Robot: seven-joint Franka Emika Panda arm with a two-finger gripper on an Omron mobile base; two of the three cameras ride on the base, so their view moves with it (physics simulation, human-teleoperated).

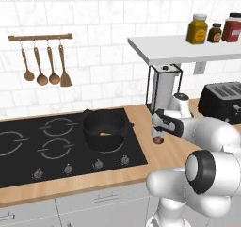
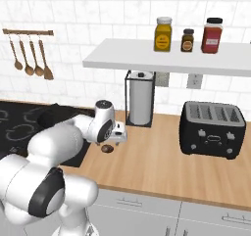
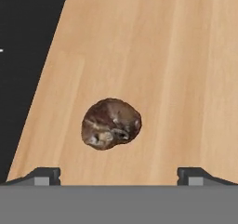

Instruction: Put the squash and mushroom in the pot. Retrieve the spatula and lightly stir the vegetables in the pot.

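Observation:
A brown mushroom (image 3: 111, 123) lies on the wooden counter just right of the cooktop, also seen as the mushroom (image 1: 158, 140) and the mushroom (image 2: 107, 148). My gripper (image 3: 119, 176) hovers right above it, open, its two fingertips (image 3: 44, 175) spread wider than the mushroom and apart from it. The gripper (image 1: 158, 133) points down at the counter. The black pot (image 1: 104, 127) stands on the front right burner, and an orange piece that looks like the squash (image 1: 106, 134) lies inside. The pot (image 2: 53, 115) is partly hidden by my arm. The metal-headed spatula is out of view.
The black cooktop (image 1: 42, 146) spreads left of the mushroom. A paper towel holder (image 2: 140, 99) and a black toaster (image 2: 212, 128) stand at the back right under a white shelf (image 2: 166, 61) with jars. Brown wooden spoons and a wooden spatula (image 1: 65, 77) hang on the wall rail.

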